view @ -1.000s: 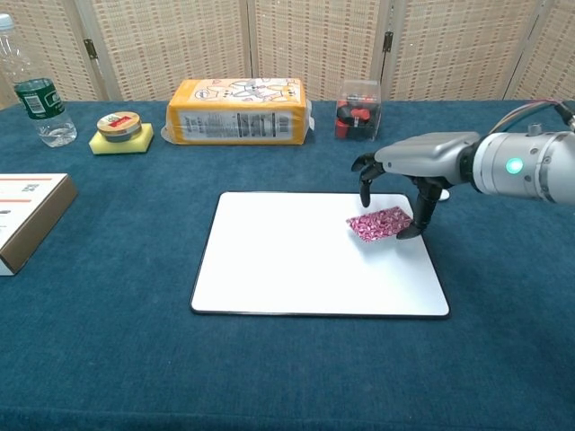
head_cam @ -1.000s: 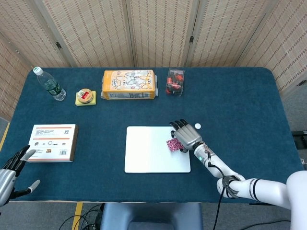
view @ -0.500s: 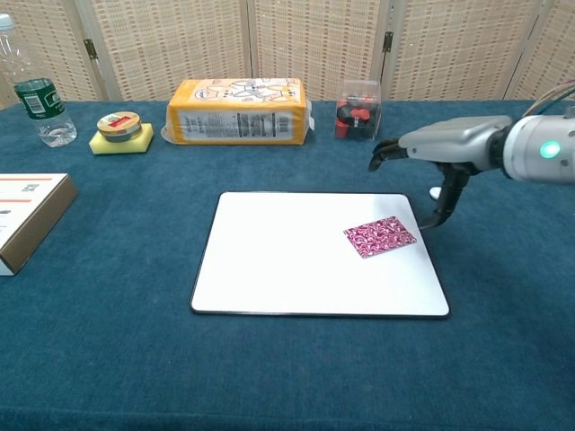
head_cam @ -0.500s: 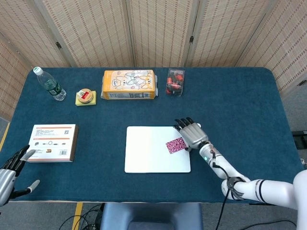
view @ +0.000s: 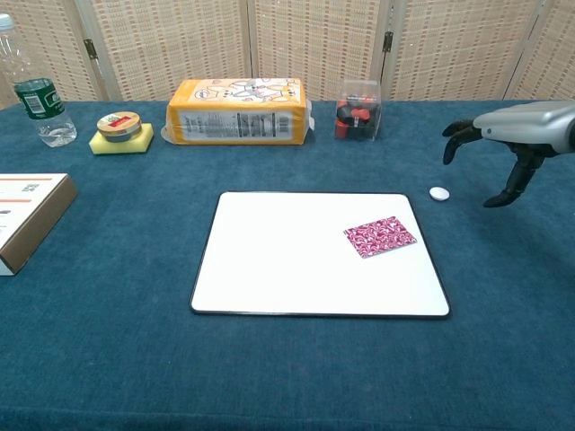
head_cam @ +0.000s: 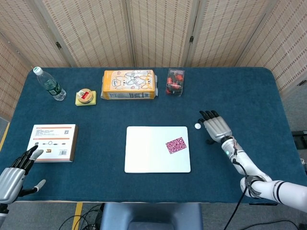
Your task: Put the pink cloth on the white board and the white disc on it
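The pink cloth lies flat on the right part of the white board, with nothing touching it. A small white disc rests on the blue table just past the board's far right corner. My right hand hovers to the right of the disc, open, fingers spread and holding nothing. At the table's near left edge my left hand is open and empty, seen only in the head view.
Along the far side stand a water bottle, a yellow sponge with a tin, an orange package and a clear box of red items. A flat carton lies at the left.
My right hand let go of the pink cloth, which now lies flat on the board, and moved right off the board to beside the white disc. The left hand shifted slightly.
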Controlling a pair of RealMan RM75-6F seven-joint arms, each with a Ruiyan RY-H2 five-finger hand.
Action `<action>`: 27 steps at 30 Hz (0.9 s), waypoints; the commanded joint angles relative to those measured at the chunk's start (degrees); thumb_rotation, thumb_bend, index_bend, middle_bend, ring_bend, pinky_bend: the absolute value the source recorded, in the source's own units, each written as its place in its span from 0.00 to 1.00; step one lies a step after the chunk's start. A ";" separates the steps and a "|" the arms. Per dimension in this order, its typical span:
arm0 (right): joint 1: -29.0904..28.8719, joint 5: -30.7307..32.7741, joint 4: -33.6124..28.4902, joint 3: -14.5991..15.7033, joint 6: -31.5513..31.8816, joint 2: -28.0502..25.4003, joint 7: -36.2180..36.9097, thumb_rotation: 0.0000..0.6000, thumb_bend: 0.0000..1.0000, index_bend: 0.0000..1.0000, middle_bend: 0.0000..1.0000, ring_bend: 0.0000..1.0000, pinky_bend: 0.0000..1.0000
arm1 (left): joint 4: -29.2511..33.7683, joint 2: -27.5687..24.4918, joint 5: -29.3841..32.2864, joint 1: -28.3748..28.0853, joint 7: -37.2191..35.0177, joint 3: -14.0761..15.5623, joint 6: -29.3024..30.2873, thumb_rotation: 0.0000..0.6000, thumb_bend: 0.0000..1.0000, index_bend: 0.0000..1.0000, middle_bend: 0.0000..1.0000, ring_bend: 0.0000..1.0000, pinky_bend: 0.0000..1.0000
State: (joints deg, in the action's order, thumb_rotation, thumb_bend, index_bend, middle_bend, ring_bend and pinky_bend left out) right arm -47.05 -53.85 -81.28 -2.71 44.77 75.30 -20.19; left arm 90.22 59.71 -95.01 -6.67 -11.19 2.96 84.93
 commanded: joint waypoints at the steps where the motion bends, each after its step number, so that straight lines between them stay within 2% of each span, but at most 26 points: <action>1: -0.44 -0.60 3.63 -0.75 -2.10 1.85 1.49 1.00 0.12 0.28 0.03 0.00 0.00 | -0.01 0.06 0.36 -0.13 -0.04 -0.16 -0.25 1.00 0.29 0.00 0.04 0.10 0.22; 13: -3.19 -0.79 12.80 -2.24 -5.34 8.95 0.84 1.00 0.13 0.33 0.05 0.00 0.00 | -0.40 -0.10 0.22 -0.24 -0.71 0.00 -0.32 1.00 0.29 0.00 0.04 0.10 0.22; 27: -3.26 -1.85 19.58 -2.81 -7.86 11.70 3.12 1.00 0.15 0.35 0.06 0.00 0.00 | -0.67 0.13 0.98 -0.67 -0.55 -0.12 -1.40 1.00 0.29 0.00 0.04 0.10 0.22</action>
State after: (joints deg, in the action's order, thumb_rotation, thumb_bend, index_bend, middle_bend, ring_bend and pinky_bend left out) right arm -50.29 -55.48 -62.46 -5.52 37.49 86.51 -17.52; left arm 89.53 59.81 -94.05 -7.33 -11.76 2.84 83.55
